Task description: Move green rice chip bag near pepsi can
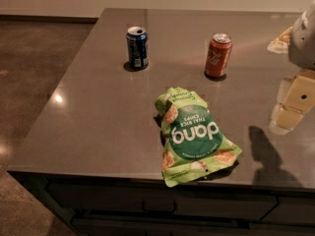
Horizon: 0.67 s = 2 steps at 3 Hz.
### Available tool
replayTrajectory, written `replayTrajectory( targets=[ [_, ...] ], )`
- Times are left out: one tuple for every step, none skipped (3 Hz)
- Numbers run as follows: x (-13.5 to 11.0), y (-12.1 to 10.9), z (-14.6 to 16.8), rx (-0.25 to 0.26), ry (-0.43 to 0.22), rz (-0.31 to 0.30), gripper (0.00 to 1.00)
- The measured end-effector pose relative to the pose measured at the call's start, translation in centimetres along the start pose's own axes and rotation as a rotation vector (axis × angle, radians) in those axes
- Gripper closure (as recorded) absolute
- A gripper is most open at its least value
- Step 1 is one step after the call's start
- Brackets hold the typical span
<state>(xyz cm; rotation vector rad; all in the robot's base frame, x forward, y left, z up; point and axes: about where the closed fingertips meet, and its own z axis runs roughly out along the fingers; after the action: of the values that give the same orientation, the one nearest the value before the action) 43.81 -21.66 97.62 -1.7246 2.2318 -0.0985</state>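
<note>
The green rice chip bag (195,135) lies flat near the table's front edge, upside down to me, with white "dang" lettering on a dark green circle. The pepsi can (137,47), dark blue with a silver top, stands upright at the back left, well away from the bag. My gripper (294,104) hangs at the right edge of the view, above the table and to the right of the bag. It touches neither the bag nor the can.
An orange-red soda can (218,55) stands upright at the back, right of the pepsi can. The pale thing at the far right is a finger of my gripper. The grey table (88,117) drops to floor on the left and front.
</note>
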Motion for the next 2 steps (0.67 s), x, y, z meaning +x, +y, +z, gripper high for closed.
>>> replayTrajectory(
  targets=[
    [-0.12, 0.01, 0.04, -0.005, 0.002, 0.002, 0.00],
    [-0.91, 0.01, 0.38, -0.039, 0.014, 0.016, 0.00]
  ],
)
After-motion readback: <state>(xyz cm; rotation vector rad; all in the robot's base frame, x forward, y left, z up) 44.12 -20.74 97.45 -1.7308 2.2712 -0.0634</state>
